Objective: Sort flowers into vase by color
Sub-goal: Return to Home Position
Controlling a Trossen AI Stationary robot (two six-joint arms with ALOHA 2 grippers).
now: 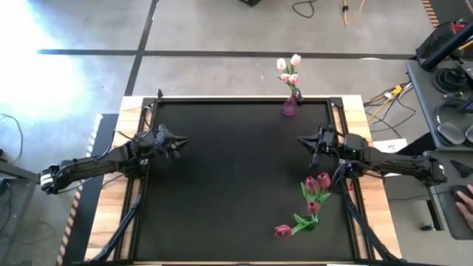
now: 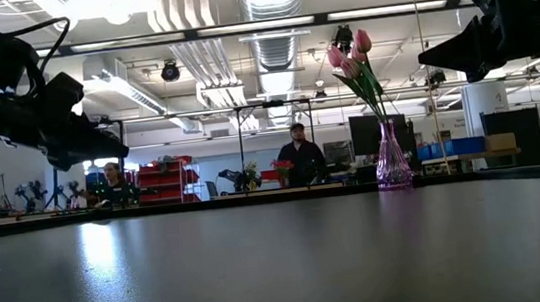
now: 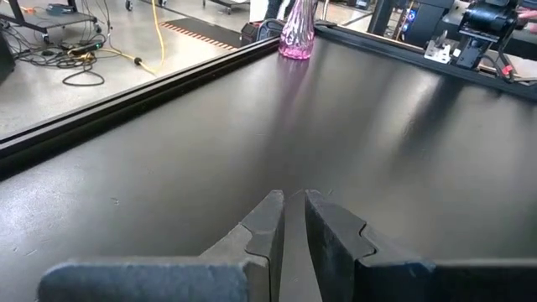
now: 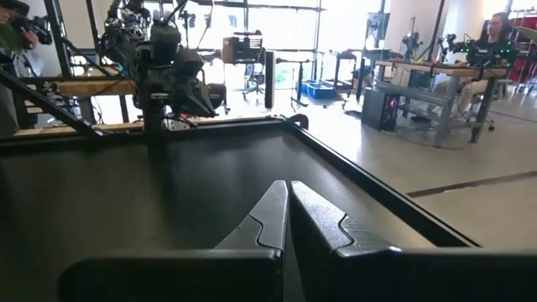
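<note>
The main risk sits at the lower right of the high view. The dark red tulips (image 1: pixel 318 182) cluster just beside the right arm, with one head leaning toward the lower edge of the counter (image 1: pixel 236 185). A swing or dip of that arm could, I judge, clip a bloom and upset them; no vase holds them. The pale pink tulips (image 1: pixel 288 65) stand tall in the pink vase (image 1: pixel 289 108) at the counter's upper edge, top-heavy and close to the rim. The right gripper (image 1: pixel 301 140) at centre right has its jaws nearly together and empty. The left gripper (image 1: pixel 183 140) at centre left shows a narrow slit, also empty. Bare counter lies open between them
</note>
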